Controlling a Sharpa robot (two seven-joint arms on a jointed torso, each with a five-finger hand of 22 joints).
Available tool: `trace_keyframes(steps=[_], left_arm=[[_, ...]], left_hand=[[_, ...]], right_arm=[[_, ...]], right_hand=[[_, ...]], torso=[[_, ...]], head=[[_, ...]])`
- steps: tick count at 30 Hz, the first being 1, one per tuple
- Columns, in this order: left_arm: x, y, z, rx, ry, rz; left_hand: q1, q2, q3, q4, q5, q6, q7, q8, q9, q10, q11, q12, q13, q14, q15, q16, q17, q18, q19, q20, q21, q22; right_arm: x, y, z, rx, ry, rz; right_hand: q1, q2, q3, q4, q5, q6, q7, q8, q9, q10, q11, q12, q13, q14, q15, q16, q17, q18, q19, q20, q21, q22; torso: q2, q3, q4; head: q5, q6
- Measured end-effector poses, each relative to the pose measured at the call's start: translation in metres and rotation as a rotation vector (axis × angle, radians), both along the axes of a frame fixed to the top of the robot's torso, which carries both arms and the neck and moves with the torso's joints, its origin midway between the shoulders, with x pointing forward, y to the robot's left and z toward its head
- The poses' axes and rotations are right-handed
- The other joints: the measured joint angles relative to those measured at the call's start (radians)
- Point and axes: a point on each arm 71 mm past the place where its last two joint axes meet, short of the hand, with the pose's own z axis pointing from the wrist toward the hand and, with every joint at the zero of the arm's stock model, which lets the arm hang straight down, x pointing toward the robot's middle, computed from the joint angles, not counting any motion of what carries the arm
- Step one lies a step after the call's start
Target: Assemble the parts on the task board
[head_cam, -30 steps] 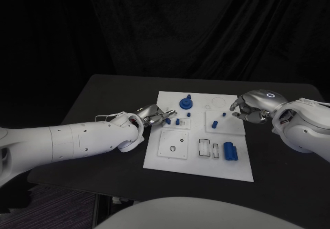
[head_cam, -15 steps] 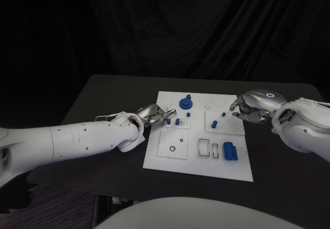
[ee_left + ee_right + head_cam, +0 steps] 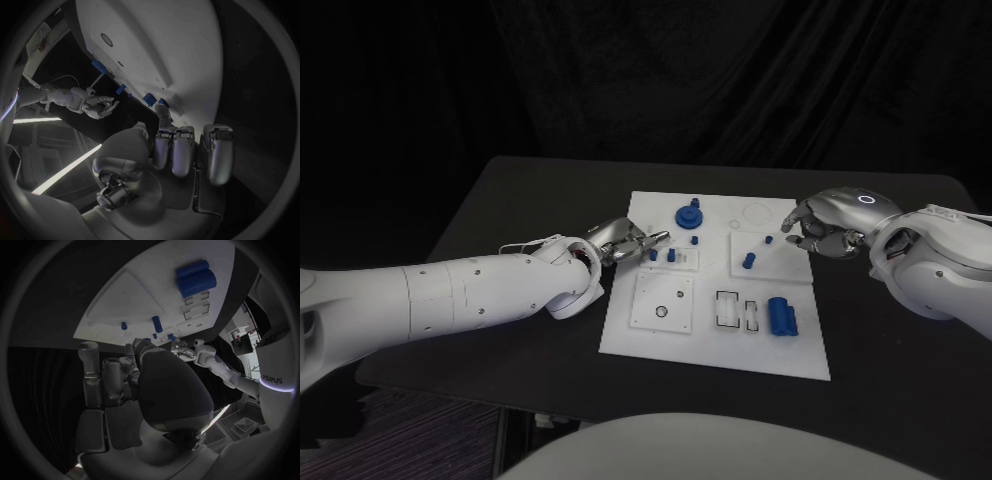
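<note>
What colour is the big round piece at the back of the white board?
Blue. The round part stands on the task board, clearest in the head view.

White arms [image 3: 444, 295], silver hands, jointed metallic fingers [image 3: 178, 150].

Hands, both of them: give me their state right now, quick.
Left hand: at the task board's left edge, fingers curled; whether it holds anything cannot be told.
Right hand: at the board's right edge, fingers curled; cannot be told either.
</note>
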Motion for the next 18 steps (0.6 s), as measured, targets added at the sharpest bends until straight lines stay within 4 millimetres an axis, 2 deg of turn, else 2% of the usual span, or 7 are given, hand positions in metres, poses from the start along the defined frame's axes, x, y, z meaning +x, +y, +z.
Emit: trace_keyframes(steps=[3,5,10,11,13,17,18], left_arm=[[-0.001,0.004,0.002,0.003,-0.025,0.011],[-0.002,0.006,0.004,0.005,-0.048,0.017],[-0.008,0.015,0.016,0.017,-0.153,0.013],[-0.009,0.016,0.019,0.02,-0.179,0.006],[-0.006,0.019,0.032,0.022,-0.25,-0.017],[0.002,0.016,0.063,0.018,-0.383,-0.097],[0.004,0.014,0.07,0.017,-0.411,-0.122]], left_hand=[[0.027,-0.027,-0.027,0.0,0.03,0.002,0.002,0.018,0.0,0.0,0.0,0.0,0.0,0.0,0.0,0.0,0.0,0.0,0.0,0.0,0.0,0.0],[0.05,-0.035,-0.037,-0.002,0.04,0.002,0.002,0.018,0.0,0.0,0.0,0.0,0.0,0.0,0.0,0.0,0.0,0.0,0.0,0.0,0.0,0.0],[0.128,-0.073,-0.064,-0.001,0.084,0.013,-0.002,0.057,0.0,-0.003,-0.003,0.0,0.0,0.0,0.0,0.0,0.0,0.0,0.0,0.0,0.0,0.0],[0.161,-0.083,-0.065,-0.003,0.102,-0.003,0.001,0.044,0.0,-0.003,-0.003,0.0,0.0,0.0,0.0,0.0,0.0,0.0,0.0,0.0,-0.004,0.0],[0.228,-0.097,-0.066,-0.004,0.128,-0.069,0.011,-0.019,0.0,-0.003,0.001,0.0,0.0,0.001,0.001,0.0,0.0,0.0,0.0,0.0,-0.021,0.0],[0.401,-0.118,-0.036,0.0,0.166,-0.2,0.054,-0.113,0.0,-0.002,0.046,-0.028,0.004,0.002,0.046,0.0,0.0,0.0,-0.002,0.038,-0.1,0.0],[0.432,-0.122,-0.024,0.0,0.165,-0.227,0.058,-0.139,0.0,-0.003,0.048,-0.056,0.009,0.002,0.054,-0.01,0.0,0.001,-0.012,0.046,-0.121,0.0]], right_arm=[[0.0,-0.001,0.0,0.001,-0.001,-0.001],[-0.001,-0.002,0.0,0.002,-0.003,-0.002],[-0.001,-0.002,0.002,0.016,-0.018,0.004],[-0.001,-0.002,0.002,0.02,-0.022,0.007],[-0.002,-0.001,0.004,0.032,-0.033,0.016],[-0.004,-0.001,0.006,0.056,-0.057,0.029],[-0.004,-0.002,0.007,0.062,-0.063,0.033]], right_hand=[[0.0,0.0,0.0,0.0,0.0,0.004,0.004,0.0,0.0,0.004,0.004,0.0,0.001,0.0,0.0,0.0,0.0,0.0,0.0,0.0,0.0,0.0],[0.0,0.0,0.0,0.0,0.0,0.008,0.003,0.0,0.0,0.016,0.001,0.0,0.006,0.006,-0.001,0.001,0.0,0.0,0.001,0.001,0.0,0.0],[0.0,0.0,0.0,0.0,0.0,0.013,0.006,0.0,0.0,0.027,0.001,0.0,0.013,0.01,-0.003,0.004,0.0,0.0,0.013,0.001,0.012,0.0],[0.0,0.0,0.003,0.003,0.0,0.014,0.007,0.0,0.0,0.032,0.001,0.001,0.014,0.011,-0.004,0.008,0.0,0.0,0.015,0.003,0.014,0.0],[0.0,0.0,0.003,0.003,0.0,0.014,0.007,0.0,0.0,0.034,-0.002,0.007,0.016,0.014,0.0,0.011,0.0,0.0,0.018,0.0,0.022,0.0],[0.0,0.0,0.003,0.003,0.019,0.02,0.009,0.0,0.0,0.049,-0.005,0.008,0.019,0.021,-0.006,0.012,0.0,0.0,0.034,-0.001,0.035,0.0],[0.0,0.0,0.007,0.003,0.033,0.022,0.008,0.0,0.0,0.06,-0.006,0.008,0.021,0.03,-0.006,0.019,0.0,0.0,0.044,-0.003,0.045,0.0]], torso=[[0.0,0.0,0.0],[0.0,0.0,-0.0003],[0.0,-0.0002,-0.0005],[0.0,-0.0003,-0.0006],[-0.001,-0.0004,-0.0006],[-0.002,-0.0009,-0.0005],[-0.002,-0.0009,-0.0005]], head=[[-0.001,0.0],[-0.001,0.0],[-0.001,0.0],[-0.001,0.0],[-0.002,0.0],[-0.005,0.0],[-0.005,0.0]])
